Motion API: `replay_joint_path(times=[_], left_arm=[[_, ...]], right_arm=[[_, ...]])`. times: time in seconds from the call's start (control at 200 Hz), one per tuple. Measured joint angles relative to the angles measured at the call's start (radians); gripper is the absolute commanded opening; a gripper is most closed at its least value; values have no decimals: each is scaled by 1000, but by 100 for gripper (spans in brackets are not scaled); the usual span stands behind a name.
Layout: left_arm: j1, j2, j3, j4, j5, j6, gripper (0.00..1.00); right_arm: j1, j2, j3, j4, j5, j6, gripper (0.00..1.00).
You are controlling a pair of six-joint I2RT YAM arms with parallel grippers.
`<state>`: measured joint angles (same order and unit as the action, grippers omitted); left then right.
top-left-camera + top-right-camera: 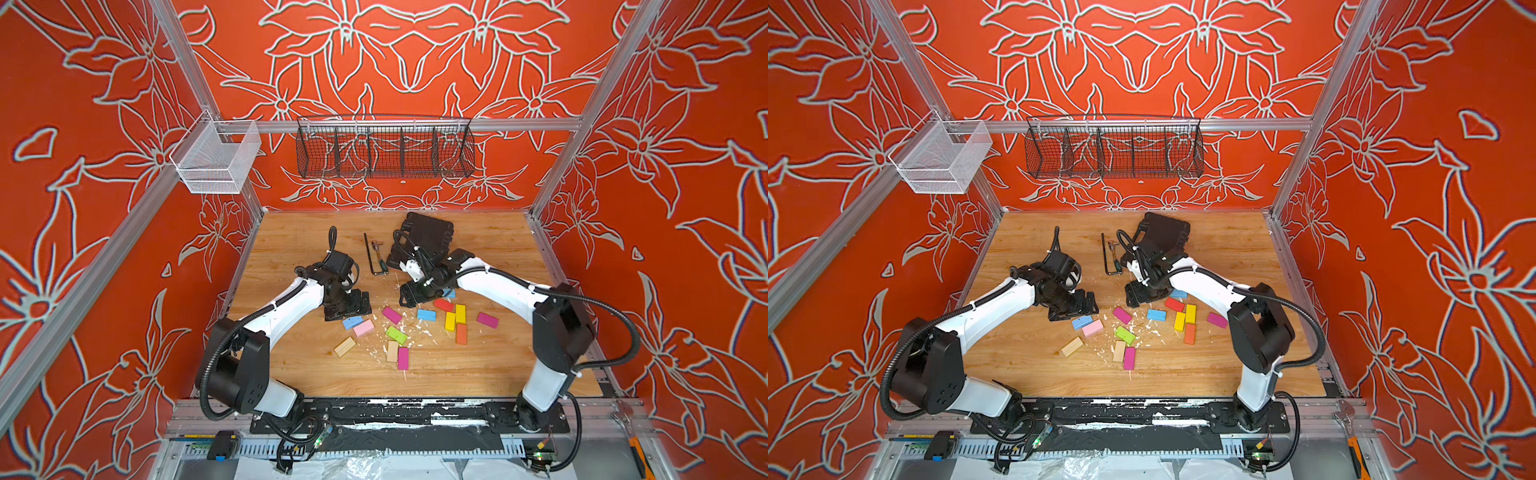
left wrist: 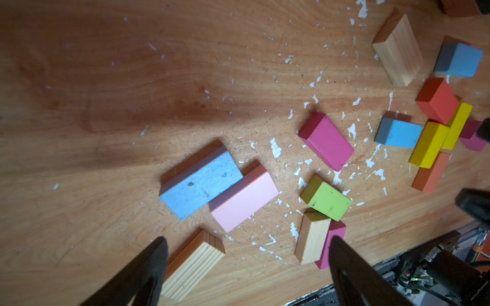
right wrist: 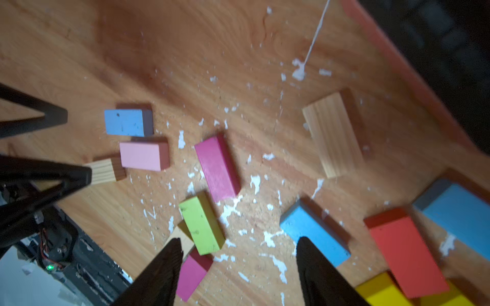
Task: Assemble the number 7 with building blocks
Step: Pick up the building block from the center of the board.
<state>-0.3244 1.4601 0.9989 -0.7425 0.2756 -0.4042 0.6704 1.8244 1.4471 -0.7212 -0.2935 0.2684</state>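
Table [image 2: 132, 79]: wood-grain board, low sheen, scratched, flecked with white flakes. Blue block [image 2: 200, 182] just ahead of left fingers [image 2: 148, 265]: matt paint, chalky, pitted. Pink block [image 2: 244, 197] beside it: smooth, matt. Plain block [image 2: 193, 261] by one fingertip: bare ribbed wood. Green block [image 2: 326, 198] ahead of the other fingertip: matt, dark scuffs. Fingers: matt black, plastic-looking.

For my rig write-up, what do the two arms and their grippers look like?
The left arm and right arm have white links between bulky black joints, with black ribbed hoses looping alongside. The left gripper and right gripper end in tapered black fingers.
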Motion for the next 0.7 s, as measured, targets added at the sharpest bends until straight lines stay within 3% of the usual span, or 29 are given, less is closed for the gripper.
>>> replay_joint_path(times=[0.27,0.701], left_arm=[[22,-22,-33,-2,16,8,92],[31,-32,-42,-3,44,21,92]], right_arm=[[-37,183,125,17,2,31,71],[-297,225,121,102,50,92,72]])
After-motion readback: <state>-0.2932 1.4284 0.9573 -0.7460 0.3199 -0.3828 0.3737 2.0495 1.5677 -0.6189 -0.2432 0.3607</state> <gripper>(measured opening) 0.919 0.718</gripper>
